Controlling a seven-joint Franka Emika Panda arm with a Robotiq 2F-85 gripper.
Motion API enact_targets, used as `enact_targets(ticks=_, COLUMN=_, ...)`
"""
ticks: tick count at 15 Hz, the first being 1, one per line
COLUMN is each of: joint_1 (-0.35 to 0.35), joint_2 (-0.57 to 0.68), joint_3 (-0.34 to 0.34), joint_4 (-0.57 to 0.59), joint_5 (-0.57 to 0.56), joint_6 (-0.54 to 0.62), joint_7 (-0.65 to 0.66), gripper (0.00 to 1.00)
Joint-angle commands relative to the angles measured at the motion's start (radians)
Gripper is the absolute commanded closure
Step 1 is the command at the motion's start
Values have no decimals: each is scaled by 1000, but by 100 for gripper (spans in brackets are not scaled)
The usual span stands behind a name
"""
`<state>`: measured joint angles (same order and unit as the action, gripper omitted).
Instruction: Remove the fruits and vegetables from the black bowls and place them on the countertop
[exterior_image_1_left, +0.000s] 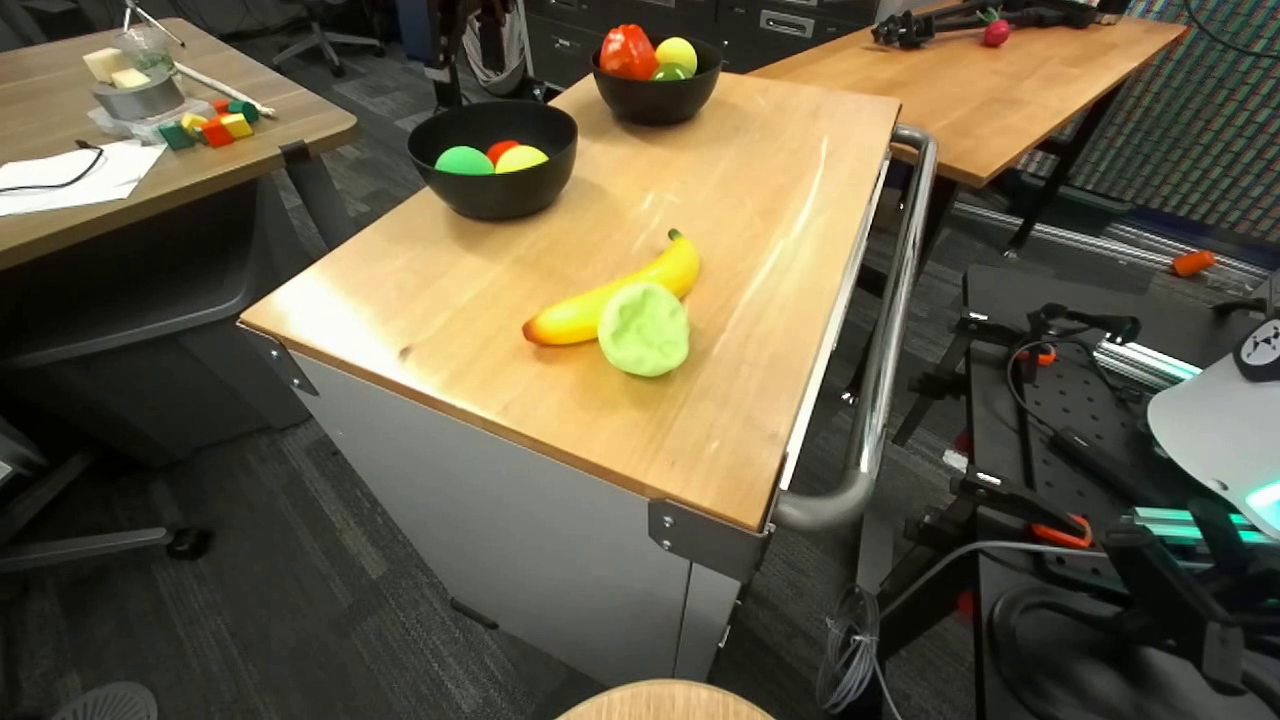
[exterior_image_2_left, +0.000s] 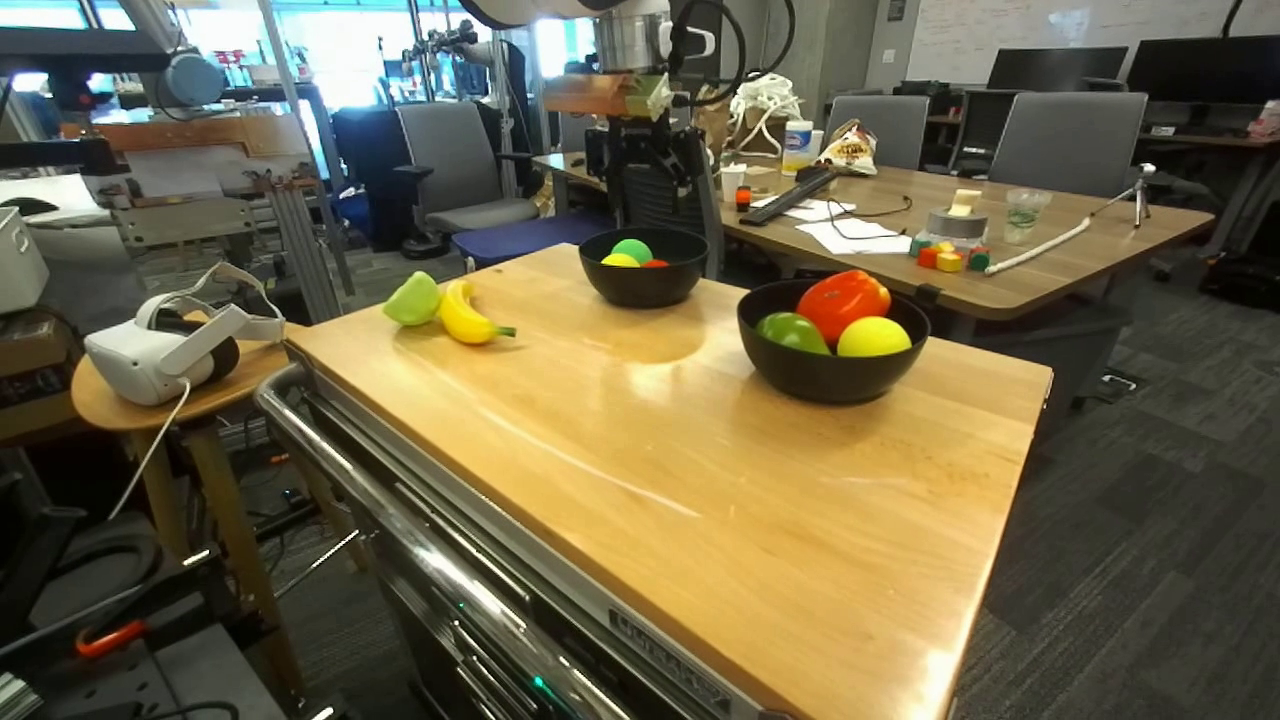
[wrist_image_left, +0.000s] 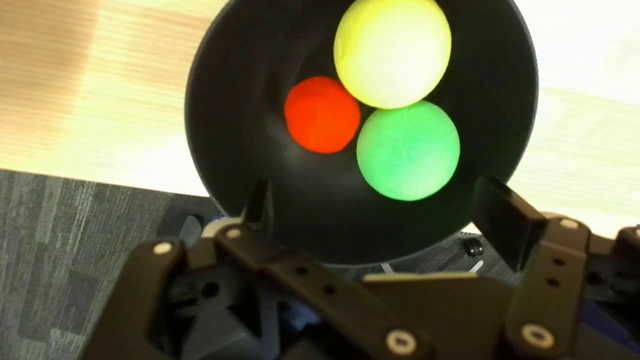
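Center the empty, wide-spread pincer over the green ball in a black bowl, then descend slowly without striking the red ball just beside, and squeeze gently.

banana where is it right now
In an exterior view, the banana lies toward the left end of the countertop, just right of the pale green cabbage and left of the farther black bowl.

Exterior views overlook the countertop from different sides, wrist view close above a bowl
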<state>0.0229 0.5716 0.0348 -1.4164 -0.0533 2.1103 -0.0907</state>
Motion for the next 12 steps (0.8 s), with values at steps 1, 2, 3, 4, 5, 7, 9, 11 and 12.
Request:
enact_targets(ticks=1, joint_1=-27, joint_2=2, joint_3=17, joint_4=-25, joint_5=56, joint_6=23, joint_7=-29, gripper=0)
enact_targets(ticks=2, joint_1=-30, joint_2=7, joint_3=17, joint_4=-27, joint_5=67, joint_6=30, joint_7=-28, gripper=0)
enact_targets(ticks=3, joint_1=-33, joint_2=12, joint_3=19, joint_4=-27, joint_5=79, joint_6=35, joint_7=-30, gripper=0)
enact_targets(ticks=4, joint_1=-35, joint_2=20, joint_3=19, joint_4=-22, joint_5=86, joint_6=33, joint_7=-33, gripper=0)
enact_targets(ticks=5, joint_1=-36, joint_2=26, joint_3=19, joint_4=-20, joint_5=92, joint_6=37, joint_7=-33, gripper=0)
enact_targets(ticks=7, joint_1=-37, joint_2=41, joint_3=20, joint_4=-13, joint_5=103, joint_6=39, joint_7=-37, gripper=0)
enact_targets(ticks=9, joint_1=-37, joint_2=60, joint_3=22, joint_4=-6, joint_5=110, joint_6=36, joint_7=-42, gripper=0)
enact_targets(ticks=11, joint_1=-33, joint_2=79, joint_3=23, joint_4=2, joint_5=103, joint_6=28, joint_7=-49, gripper=0)
enact_targets(ticks=12, joint_1=-30, joint_2=89, joint_3=23, joint_4=6, joint_5=96, joint_6=26, joint_7=-54, gripper=0)
